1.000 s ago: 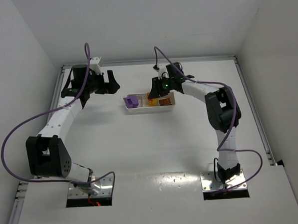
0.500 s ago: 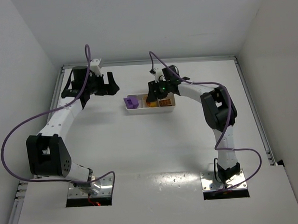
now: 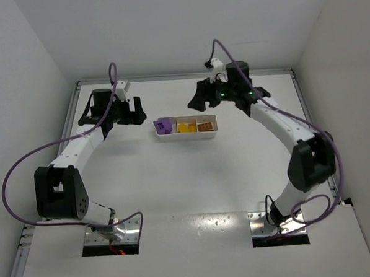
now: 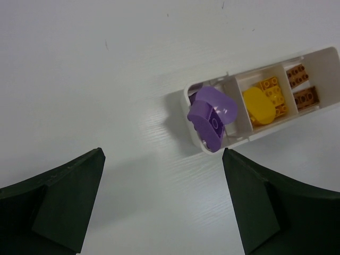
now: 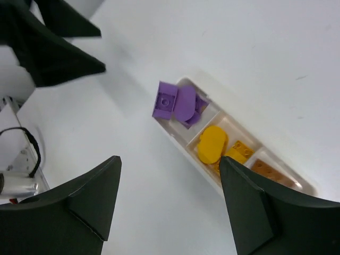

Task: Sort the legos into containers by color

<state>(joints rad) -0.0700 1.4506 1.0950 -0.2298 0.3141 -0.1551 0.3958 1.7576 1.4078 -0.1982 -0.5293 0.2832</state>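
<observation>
The white tray lies at the table's middle back, its three compartments in a row. Purple legos fill the left one, one brick hanging over the rim. Yellow-orange legos are in the middle and reddish-brown legos on the right. My left gripper hovers left of the tray, open and empty. My right gripper hangs above and behind the tray, open and empty. The left wrist view shows the purple pile beyond the left gripper. In the right wrist view the tray lies below the right gripper.
White walls close in the table on three sides, with a metal rail along the right edge. Purple cables loop off both arms. The left gripper's dark fingers show at the top left of the right wrist view.
My right gripper has opened and risen from just over the tray's middle and right compartments, pulling back and to the right. The left arm has barely shifted.
</observation>
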